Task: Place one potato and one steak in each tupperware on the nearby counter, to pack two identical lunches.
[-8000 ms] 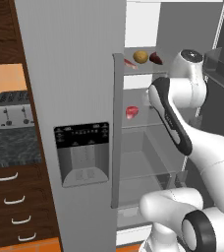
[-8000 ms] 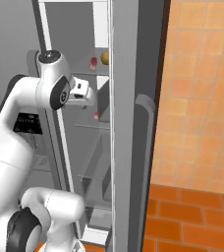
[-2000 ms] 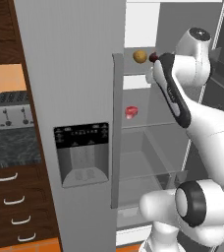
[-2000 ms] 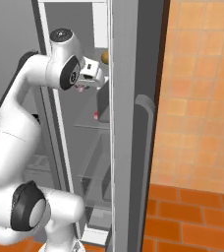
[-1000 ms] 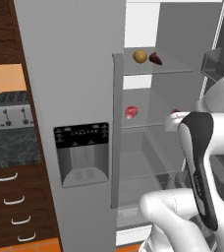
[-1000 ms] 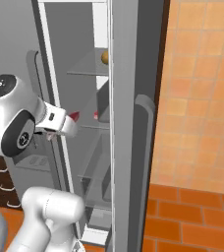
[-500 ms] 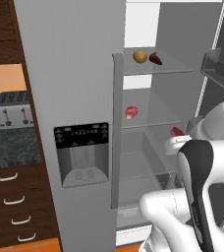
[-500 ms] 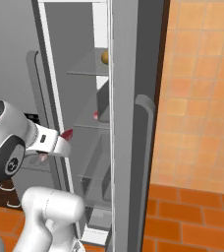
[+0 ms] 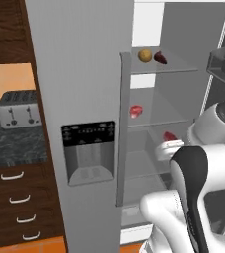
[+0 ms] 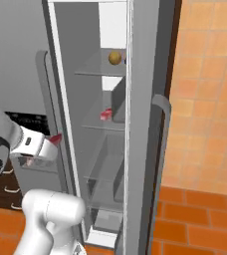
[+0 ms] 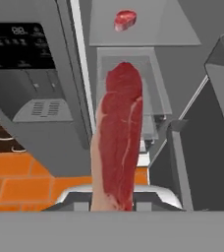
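Observation:
My gripper (image 11: pixel 116 197) is shut on a long raw red steak (image 11: pixel 119 142) that stands up between the jaws and hides the fingertips. In the left base view the gripper (image 9: pixel 166 147) hangs in front of the open fridge at lower-shelf height, with the held steak (image 9: pixel 169 136) above it. In the right base view the gripper (image 10: pixel 48 147) sits left of the fridge opening. A potato (image 9: pixel 144 55) and a dark steak (image 9: pixel 160 58) lie on the top shelf. Another steak (image 9: pixel 135 110) lies on the middle shelf. The counter (image 9: pixel 11 146) is at the left. The tupperware is out of view.
A silver toaster (image 9: pixel 19 108) stands on the counter, over dark drawers (image 9: pixel 16 200). The grey fridge door (image 9: pixel 80 99) with its dispenser stands between counter and shelves. The other open door (image 10: pixel 145 124) is on the right, beside an orange tiled wall (image 10: pixel 210 99).
The arm has swung down from the top shelf and drawn back out of the fridge, keeping the steak in its grip. In the last half second it sank a little further.

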